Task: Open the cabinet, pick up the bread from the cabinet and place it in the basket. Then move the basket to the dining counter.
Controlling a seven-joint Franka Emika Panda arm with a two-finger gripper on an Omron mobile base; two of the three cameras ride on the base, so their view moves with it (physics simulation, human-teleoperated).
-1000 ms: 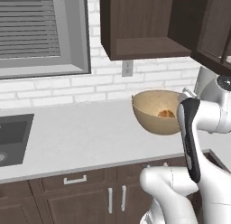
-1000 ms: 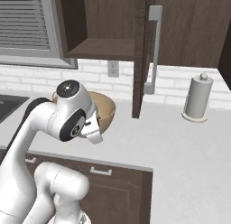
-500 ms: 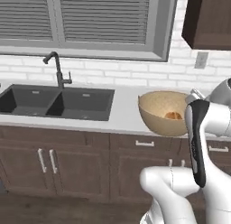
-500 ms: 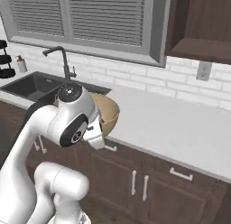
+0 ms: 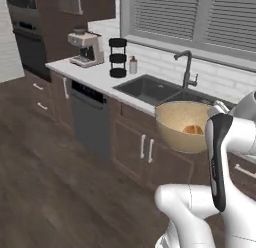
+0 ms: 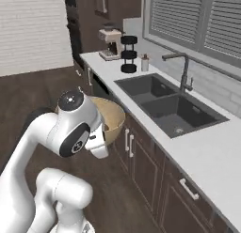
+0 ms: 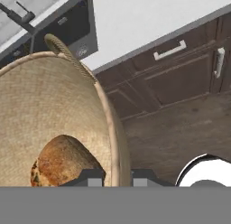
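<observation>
While no lettering is showing legibly anywhere, the left base view is presenting the basket [image 5: 183, 126] hanging in the air in front of the lower cabinets, beside the sink [image 5: 152, 89], with the bread [image 5: 192, 129] lying inside it. From the right base view, the basket [image 6: 111, 119] is sitting just behind the arm's wrist. Along the hand view, the gripper [image 7: 118, 177] is pinching the basket's rim [image 7: 118, 142] between its narrowly parted fingertips, the bread [image 7: 63, 161] resting against the inner wall.

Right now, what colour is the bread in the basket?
Golden-brown bread, clearest in the hand view.
</observation>
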